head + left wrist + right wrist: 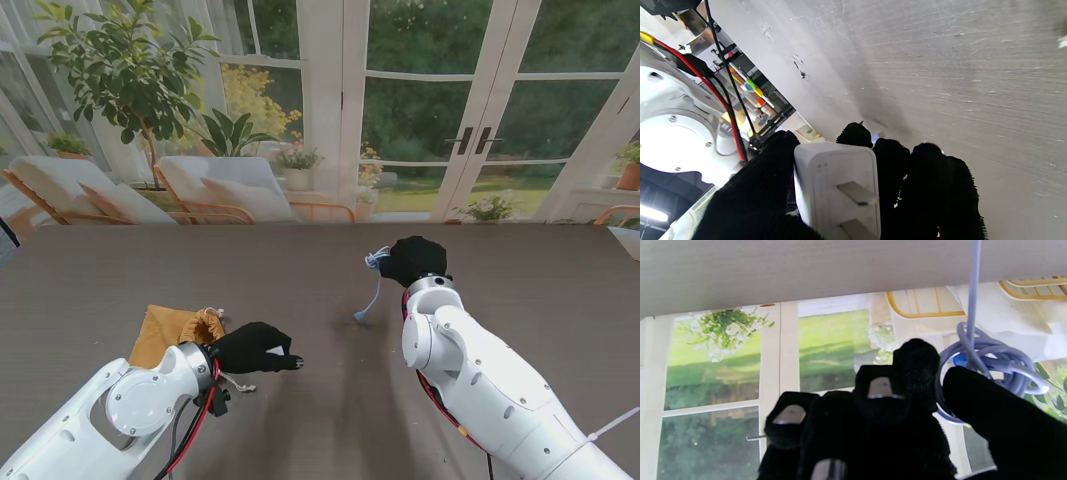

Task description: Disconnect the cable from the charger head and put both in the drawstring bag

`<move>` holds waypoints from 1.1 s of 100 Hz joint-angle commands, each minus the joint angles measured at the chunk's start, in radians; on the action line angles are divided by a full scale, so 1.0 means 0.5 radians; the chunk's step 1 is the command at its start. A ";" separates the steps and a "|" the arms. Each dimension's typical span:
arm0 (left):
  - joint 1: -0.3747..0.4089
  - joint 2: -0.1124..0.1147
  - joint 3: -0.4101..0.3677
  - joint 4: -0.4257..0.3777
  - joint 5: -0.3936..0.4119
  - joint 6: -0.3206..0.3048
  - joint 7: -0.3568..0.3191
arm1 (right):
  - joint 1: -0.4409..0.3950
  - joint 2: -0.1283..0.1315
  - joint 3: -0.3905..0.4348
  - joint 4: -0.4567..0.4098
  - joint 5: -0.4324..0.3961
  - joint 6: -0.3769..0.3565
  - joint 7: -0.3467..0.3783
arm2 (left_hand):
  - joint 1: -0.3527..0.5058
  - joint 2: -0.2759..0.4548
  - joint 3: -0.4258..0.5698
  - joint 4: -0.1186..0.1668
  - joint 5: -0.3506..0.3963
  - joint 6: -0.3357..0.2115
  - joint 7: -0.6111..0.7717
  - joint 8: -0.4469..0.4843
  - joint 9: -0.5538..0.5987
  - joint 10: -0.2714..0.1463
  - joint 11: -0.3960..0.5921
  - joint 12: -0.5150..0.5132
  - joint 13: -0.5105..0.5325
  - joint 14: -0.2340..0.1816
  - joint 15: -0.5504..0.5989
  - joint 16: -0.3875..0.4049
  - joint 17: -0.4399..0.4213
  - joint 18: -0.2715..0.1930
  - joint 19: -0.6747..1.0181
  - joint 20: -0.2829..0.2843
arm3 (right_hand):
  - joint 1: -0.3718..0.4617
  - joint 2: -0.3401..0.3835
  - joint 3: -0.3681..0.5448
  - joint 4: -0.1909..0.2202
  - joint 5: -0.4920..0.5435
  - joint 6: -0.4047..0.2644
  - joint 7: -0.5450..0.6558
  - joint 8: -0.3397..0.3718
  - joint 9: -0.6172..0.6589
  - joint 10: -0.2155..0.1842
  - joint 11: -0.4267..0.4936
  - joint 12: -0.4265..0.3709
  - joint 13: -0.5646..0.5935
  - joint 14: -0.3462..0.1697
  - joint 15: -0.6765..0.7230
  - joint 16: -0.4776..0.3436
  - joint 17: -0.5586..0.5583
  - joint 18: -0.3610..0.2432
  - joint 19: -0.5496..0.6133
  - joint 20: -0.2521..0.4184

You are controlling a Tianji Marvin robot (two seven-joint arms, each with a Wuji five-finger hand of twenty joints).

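Left hand (254, 347): fingers closed around the charger (836, 186), low over the surface (560, 290) on the left, nearer to me. In the left wrist view the white charger body sits between the thumb and the other fingers (927, 180), with its two flat metal prongs pointing toward the camera. No cable is attached on the visible faces.

Right hand (413, 260): fingers curled and clamped on the cable (374, 282), raised above the surface at centre, farther from me. In the right wrist view the pale blue cable forms a bundle of loops between the thumb and the nearest finger. One free strand hangs from the bundle down to the surface; its end lies just left of the right forearm.

Bag (168, 328): tan cloth, lying flat on the surface just left of the left hand and partly covered by the left wrist. Its gathered mouth faces the hand, and a white drawstring (236, 384) trails from it nearer to me.
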 commanded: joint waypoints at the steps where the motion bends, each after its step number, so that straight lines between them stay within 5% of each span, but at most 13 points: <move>1: -0.037 -0.020 0.009 0.041 -0.016 -0.004 -0.019 | -0.033 0.005 0.006 -0.055 -0.046 -0.048 0.002 | 0.191 0.007 0.036 0.000 -0.053 -0.158 0.011 -0.098 -0.105 -0.043 -0.127 -0.096 -0.129 -0.018 -0.239 -0.087 -0.062 -0.166 0.130 -0.034 | 0.027 0.111 0.092 0.070 0.159 0.250 0.130 0.093 0.122 0.308 0.206 0.023 -0.004 -0.377 0.043 0.020 1.132 -0.297 0.476 0.047; 26: -0.169 -0.037 0.097 0.199 -0.060 -0.007 0.011 | -0.112 0.021 0.068 -0.150 -0.123 -0.164 -0.047 | 0.328 -0.106 -0.099 -0.013 -0.258 -0.206 -0.103 -0.290 -0.330 -0.069 -0.625 -0.564 -0.371 -0.122 -0.790 -0.441 -0.185 -0.239 -0.032 -0.284 | 0.029 0.121 0.073 0.074 0.140 0.239 0.130 0.098 0.121 0.296 0.205 0.024 -0.003 -0.389 0.039 0.017 1.132 -0.315 0.476 0.038; 38: -0.227 -0.046 0.142 0.269 -0.075 -0.010 0.028 | -0.133 0.024 0.085 -0.179 -0.140 -0.189 -0.060 | 0.366 -0.136 -0.114 -0.010 -0.331 -0.208 -0.125 -0.318 -0.405 -0.077 -0.689 -0.633 -0.445 -0.158 -0.854 -0.476 -0.230 -0.291 -0.086 -0.315 | 0.031 0.125 0.067 0.075 0.138 0.238 0.130 0.100 0.121 0.289 0.202 0.024 -0.003 -0.394 0.038 0.016 1.132 -0.316 0.476 0.036; 69: -0.454 -0.060 0.354 0.493 -0.083 -0.014 0.026 | -0.172 0.024 0.125 -0.236 -0.146 -0.210 -0.085 | 0.701 -0.066 -0.323 0.032 -0.491 -0.148 0.089 -0.336 -0.565 -0.108 -0.384 -0.421 -0.558 -0.245 -0.600 -0.315 -0.309 -0.486 0.004 -0.232 | 0.033 0.127 0.060 0.079 0.130 0.249 0.133 0.101 0.121 0.281 0.203 0.027 -0.003 -0.396 0.038 0.016 1.132 -0.316 0.476 0.035; 110: -0.670 -0.073 0.600 0.727 -0.113 0.000 -0.026 | -0.216 0.024 0.163 -0.287 -0.148 -0.243 -0.106 | 0.758 -0.005 -0.428 0.050 -0.564 -0.145 0.137 -0.340 -0.625 -0.131 -0.320 -0.284 -0.603 -0.288 -0.549 -0.295 -0.341 -0.539 0.016 -0.225 | 0.034 0.126 0.051 0.082 0.128 0.248 0.133 0.100 0.121 0.274 0.205 0.030 -0.003 -0.399 0.038 0.017 1.132 -0.316 0.476 0.035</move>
